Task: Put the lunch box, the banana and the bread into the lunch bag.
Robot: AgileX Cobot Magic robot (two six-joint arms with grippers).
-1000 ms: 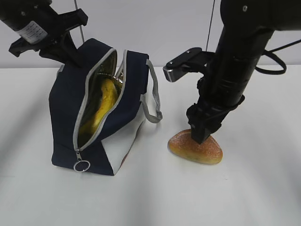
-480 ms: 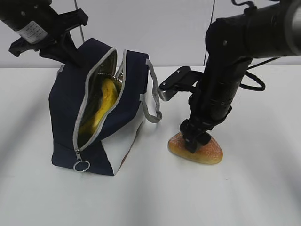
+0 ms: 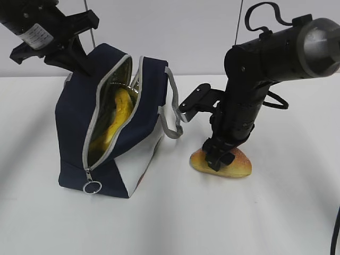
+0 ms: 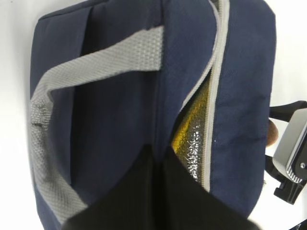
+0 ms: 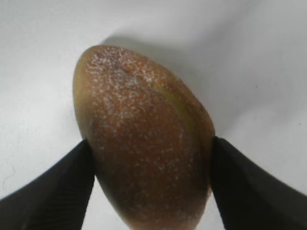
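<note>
The navy lunch bag (image 3: 74,122) stands tilted on the white table with its zipper open, and the yellow banana (image 3: 119,114) lies inside against the silver lining. My left gripper (image 3: 79,66) is shut on the bag's upper back edge; in the left wrist view its fingers (image 4: 139,191) pinch a fold of the navy fabric (image 4: 115,110). The golden-brown bread (image 3: 236,164) lies on the table right of the bag. My right gripper (image 3: 218,159) stands over it, its fingers (image 5: 57,191) still open at both sides of the bread (image 5: 144,129). The lunch box is out of view.
A grey handle (image 3: 172,114) hangs off the bag toward the bread. The ring pull (image 3: 92,187) sits at the bag's near lower corner. White table (image 3: 212,223) stretches in front and to the right.
The right arm has leaned over and come lower onto the bread, its fingers now down at the bread's sides. The left gripper and the bag have not moved.
</note>
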